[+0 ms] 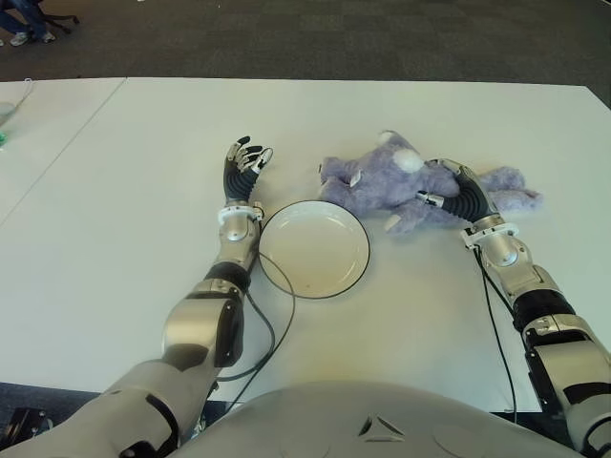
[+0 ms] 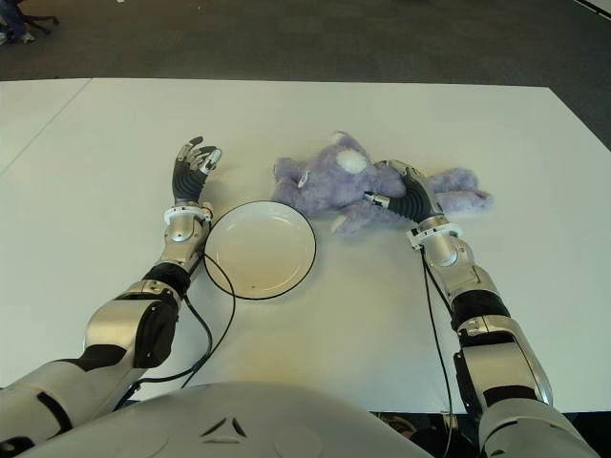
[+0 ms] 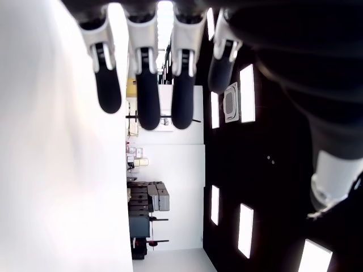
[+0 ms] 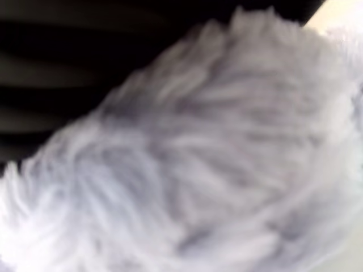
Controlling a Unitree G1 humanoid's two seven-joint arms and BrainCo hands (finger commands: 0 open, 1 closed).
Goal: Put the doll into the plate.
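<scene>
A fluffy purple doll (image 1: 377,186) lies on its side on the white table (image 1: 143,191), just behind and to the right of an empty white plate (image 1: 313,250) with a dark rim. My right hand (image 1: 441,186) lies on the doll's middle with its fingers curled into the fur. Purple fur (image 4: 198,170) fills the right wrist view. On the plate's left side is my left hand (image 1: 245,162), fingers half curled, holding nothing. Its fingers (image 3: 148,85) show bare in the left wrist view.
A black cable (image 1: 277,324) loops from my left arm along the plate's near left rim. A second table (image 1: 38,134) adjoins on the left. Dark carpet (image 1: 334,38) lies beyond the far edge, with a person's feet (image 1: 24,29) at the top left.
</scene>
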